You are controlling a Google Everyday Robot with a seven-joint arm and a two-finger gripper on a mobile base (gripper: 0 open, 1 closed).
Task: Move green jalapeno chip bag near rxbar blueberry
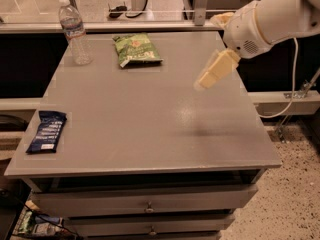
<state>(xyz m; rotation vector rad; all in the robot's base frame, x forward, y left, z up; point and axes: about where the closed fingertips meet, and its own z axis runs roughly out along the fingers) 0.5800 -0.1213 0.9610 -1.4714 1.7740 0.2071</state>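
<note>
The green jalapeno chip bag (136, 49) lies flat on the grey table (150, 134) near its far edge, left of centre. The rxbar blueberry (46, 131), a dark-blue wrapper with white lettering, lies at the table's front left edge. My gripper (212, 73) hangs in the air over the right part of the table, to the right of the chip bag and well apart from it. It holds nothing that I can see. The white arm reaches in from the upper right.
A clear plastic water bottle (75, 32) stands upright at the far left corner, left of the chip bag. The table has drawers (148, 206) below its front edge. A cable (290, 84) hangs on the right side, and speckled floor lies beyond.
</note>
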